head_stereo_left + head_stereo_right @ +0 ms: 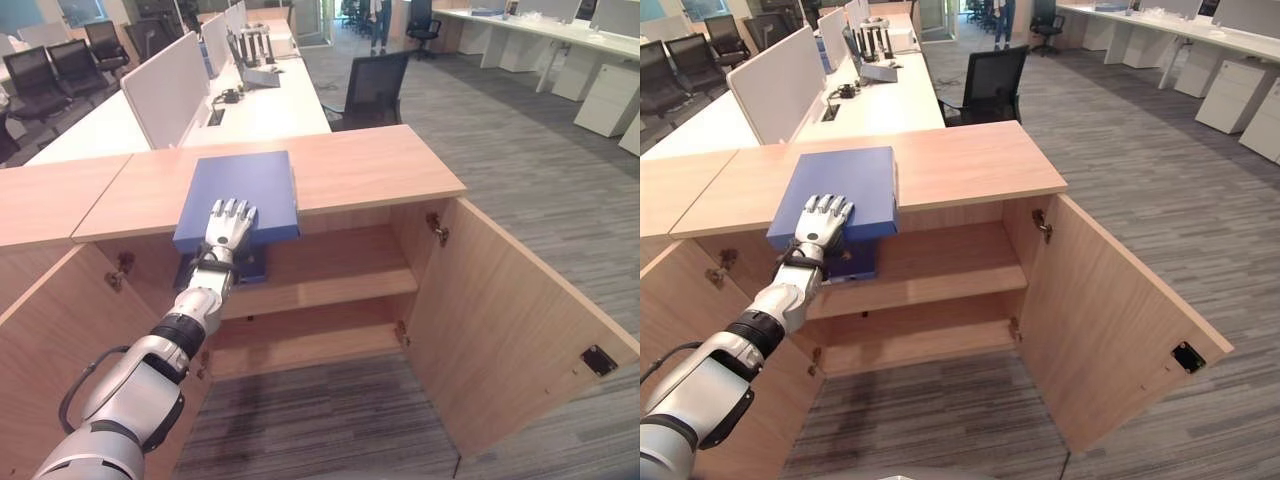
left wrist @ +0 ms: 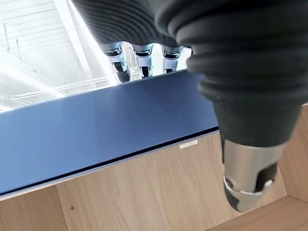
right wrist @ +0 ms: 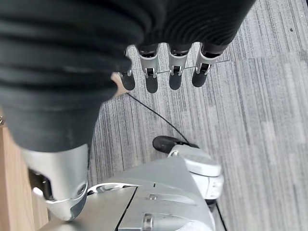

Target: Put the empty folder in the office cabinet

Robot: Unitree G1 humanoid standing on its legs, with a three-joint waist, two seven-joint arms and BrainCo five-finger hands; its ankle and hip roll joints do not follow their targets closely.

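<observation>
Blue folder [image 1: 243, 195]: you have it lying flat on the wooden surface [image 1: 370, 165] that tops the office cabinet [image 1: 340, 285], its near edge jutting out past the front lip over the open compartment
Left hand [image 1: 228, 226]: your fingers [image 1: 233, 210] lie straight and flat on top of the folder's near end; in the left wrist view the thumb [image 2: 248, 178] hangs below the overhanging edge, apart from the underside, so you are pressing on it, not clamping it
Right hand [image 3: 159, 72]: you see it in its wrist view, fingers relaxed and hanging loose over the grey carpet [image 3: 260, 96], holding nothing
Cabinet doors: both stand open; the right door [image 1: 510, 330] swings well out toward you, the left door [image 1: 60, 330] sits beside your left arm
Shelf [image 1: 330, 282]: one wooden shelf crosses the inside, with some blue showing just below the folder's overhang; you cannot tell what that blue is
Background: white desks [image 1: 250, 105] with divider panels and black office chairs [image 1: 375, 88] stand behind the cabinet
</observation>
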